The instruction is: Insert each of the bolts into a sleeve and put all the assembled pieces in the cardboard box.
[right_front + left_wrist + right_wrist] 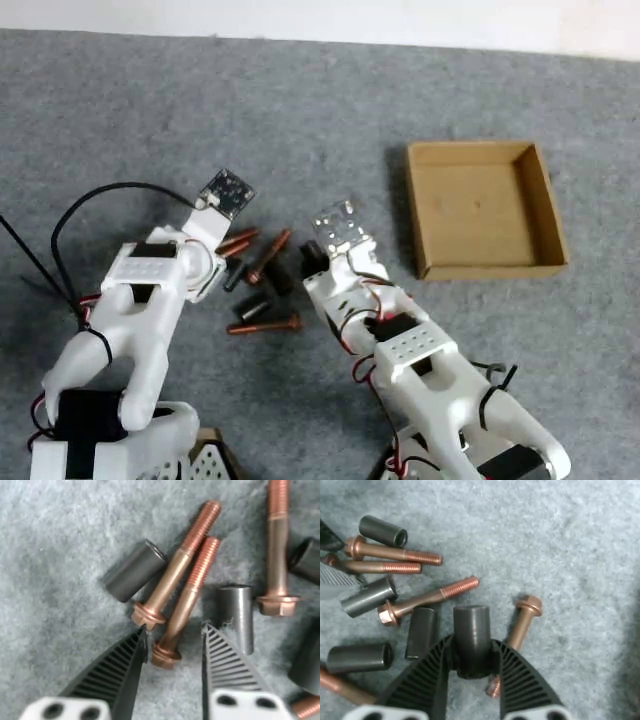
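Where the two arms meet over a grey felt mat [300,110], copper bolts [268,257] and dark sleeves [250,305] lie scattered in a loose pile between them. The left gripper [175,639] hangs low over the pile, its ribbed fingers [120,675] parted a little way and holding nothing. The flanged head of one bolt [188,600] lies on the mat between the fingertips. A second bolt [176,566] lies touching alongside it, both threaded ends pointing away from the gripper. A black sleeve [135,570] lies on its side just beside the second bolt. A grey sleeve [237,612] lies just beside the other finger, with a third bolt [277,545] next to it.

The right gripper [472,652] is clamped on a sleeve [471,625], which sticks out past the fingertips. A lone bolt [522,625] lies on the mat just beside it, its threaded end partly hidden by one finger. A spare sleeve [420,632] lies on the other side.

The box [490,268] sits open-topped on the right arm's side, well apart from the pile. Any markings on the bolt heads are too small to read.
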Action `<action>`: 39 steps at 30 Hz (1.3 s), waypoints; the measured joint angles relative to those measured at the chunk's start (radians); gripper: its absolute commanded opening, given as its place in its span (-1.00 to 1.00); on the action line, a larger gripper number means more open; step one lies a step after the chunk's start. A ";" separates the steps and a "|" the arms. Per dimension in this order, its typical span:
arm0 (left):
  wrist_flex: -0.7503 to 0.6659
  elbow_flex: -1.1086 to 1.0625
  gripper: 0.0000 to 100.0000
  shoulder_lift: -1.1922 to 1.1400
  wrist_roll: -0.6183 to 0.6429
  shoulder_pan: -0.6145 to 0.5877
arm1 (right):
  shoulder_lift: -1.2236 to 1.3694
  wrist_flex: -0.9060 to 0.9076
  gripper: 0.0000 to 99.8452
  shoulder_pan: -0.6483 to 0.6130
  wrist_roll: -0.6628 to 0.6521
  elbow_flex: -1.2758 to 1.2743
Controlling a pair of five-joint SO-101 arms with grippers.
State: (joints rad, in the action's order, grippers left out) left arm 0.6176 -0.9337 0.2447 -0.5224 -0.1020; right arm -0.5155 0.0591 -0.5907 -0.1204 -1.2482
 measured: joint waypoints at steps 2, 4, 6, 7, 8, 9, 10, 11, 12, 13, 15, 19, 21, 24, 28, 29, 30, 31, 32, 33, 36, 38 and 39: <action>0.000 0.002 -0.66 -0.021 0.000 0.000 | 0.000 0.000 -0.99 0.000 0.000 0.000; 0.000 0.025 -0.66 -0.052 0.000 0.000 | 0.000 0.000 -0.99 0.000 0.000 0.000; 0.029 0.064 -0.66 -0.084 0.000 0.000 | 0.000 0.000 -0.99 0.000 0.000 0.000; 0.046 0.084 -0.66 -0.101 0.000 0.000 | 0.000 0.000 -0.99 0.000 0.000 0.000; 0.061 0.101 -0.66 -0.117 0.000 0.000 | 0.000 0.000 -0.99 0.000 0.000 0.000; 0.068 0.114 -0.66 -0.130 0.000 0.000 | 0.000 0.000 -0.99 0.000 0.000 0.000; 0.074 0.120 -0.66 -0.141 0.000 0.000 | 0.000 0.000 -0.99 0.000 0.000 0.000; 0.078 0.126 -0.66 -0.149 0.003 0.000 | 0.000 0.000 -0.99 0.000 0.000 0.000; 0.080 0.127 -0.66 -0.153 0.003 0.000 | 0.000 0.000 -0.99 0.000 0.000 0.000; 0.081 0.130 -0.66 -0.157 0.003 0.000 | 0.000 0.000 -0.99 0.000 0.000 0.000; 0.081 0.133 -0.66 -0.158 0.003 0.000 | 0.000 0.000 -0.99 0.000 0.000 0.000; 0.089 0.133 -0.66 -0.158 -0.028 0.000 | 0.000 0.000 -0.99 0.000 0.000 0.000; 0.101 0.138 -0.66 -0.158 -0.046 0.000 | 0.000 0.000 -0.99 0.000 0.000 0.000; 0.104 0.141 -0.66 -0.160 -0.051 0.000 | 0.000 0.000 -0.99 0.000 0.000 0.000; 0.107 0.141 -0.66 -0.160 -0.051 0.008 | 0.000 0.000 -0.99 0.000 0.000 0.000; 0.109 0.141 -0.66 -0.160 -0.051 0.008 | 0.000 0.000 -0.99 0.000 0.000 0.000; 0.110 0.141 -0.66 -0.160 -0.051 0.008 | 0.000 0.000 -0.99 0.000 0.000 0.000; 0.110 0.141 -0.66 -0.160 -0.051 0.008 | 0.000 0.000 -0.99 0.000 0.000 0.000; 0.112 0.141 -0.66 -0.160 -0.051 0.008 | 0.000 0.000 -0.99 0.000 0.000 0.000; 0.112 0.141 -0.66 -0.160 -0.054 0.008 | 0.000 0.000 -0.99 0.000 0.000 0.000; 0.114 0.141 -0.66 -0.160 -0.086 0.008 | 0.000 0.000 -0.99 0.000 0.000 0.000; 0.120 0.143 -0.66 -0.160 -0.094 0.008 | 0.000 0.000 -0.99 0.000 0.000 0.000; 0.123 0.144 -0.67 -0.160 -0.095 0.008 | 0.000 0.000 -0.99 0.000 0.000 0.000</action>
State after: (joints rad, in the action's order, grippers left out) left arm 0.7403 -0.7894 0.0852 -0.6176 -0.0944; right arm -0.5155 0.0591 -0.5907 -0.1204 -1.2482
